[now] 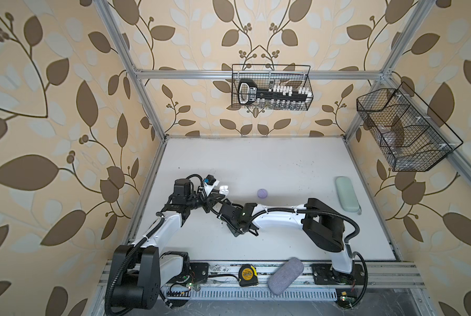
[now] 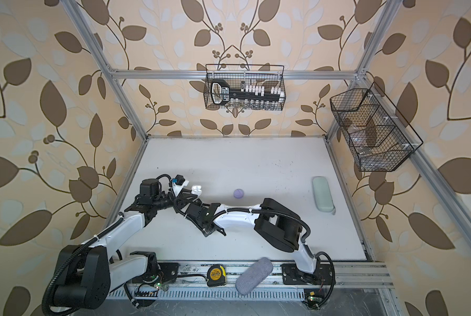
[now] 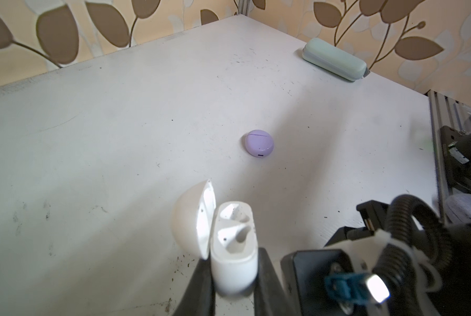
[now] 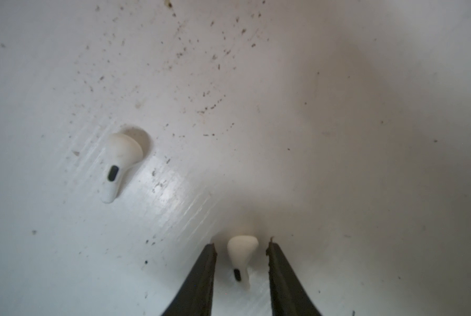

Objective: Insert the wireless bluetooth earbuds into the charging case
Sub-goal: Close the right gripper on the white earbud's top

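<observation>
Your L gripper (image 3: 233,273) is clamped tight on the white case (image 3: 234,257), lid flipped open. Your R gripper (image 4: 241,246) is partway open, tips low over the table (image 4: 338,136). It straddles one white earbud (image 4: 242,250) w/ a gap each side, not gripping. The 2nd white earbud (image 4: 116,164) lies outside the jaws. The lavender case (image 3: 259,143) sits ahead of the L gripper, shut.
</observation>
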`<state>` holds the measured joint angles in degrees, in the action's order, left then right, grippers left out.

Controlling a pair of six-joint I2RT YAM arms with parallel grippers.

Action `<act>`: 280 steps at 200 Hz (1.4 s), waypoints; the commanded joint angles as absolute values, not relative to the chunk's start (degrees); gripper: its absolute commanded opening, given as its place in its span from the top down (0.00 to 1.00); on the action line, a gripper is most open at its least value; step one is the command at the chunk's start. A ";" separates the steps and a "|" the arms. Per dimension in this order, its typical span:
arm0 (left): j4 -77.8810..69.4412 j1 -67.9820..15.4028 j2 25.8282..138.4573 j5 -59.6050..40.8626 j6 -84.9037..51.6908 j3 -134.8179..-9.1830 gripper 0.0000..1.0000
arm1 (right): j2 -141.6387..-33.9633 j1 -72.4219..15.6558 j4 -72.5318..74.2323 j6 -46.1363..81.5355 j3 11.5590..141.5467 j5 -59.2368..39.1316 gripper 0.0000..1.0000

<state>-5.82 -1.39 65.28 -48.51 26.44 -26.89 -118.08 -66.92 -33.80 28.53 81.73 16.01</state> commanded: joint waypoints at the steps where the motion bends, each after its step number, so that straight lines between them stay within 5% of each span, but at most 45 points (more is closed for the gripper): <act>1: -7.65 -0.80 65.43 -48.60 25.75 -28.81 1.00 | -117.61 -67.32 -33.65 26.23 83.29 15.47 0.67; 280: -6.77 -0.72 65.30 -49.11 25.84 -29.27 1.00 | -117.77 -65.73 -32.26 21.80 80.60 13.36 0.73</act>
<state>-5.78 -1.39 65.39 -47.94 26.37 -27.24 -118.08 -66.17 -32.16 22.81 81.62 14.31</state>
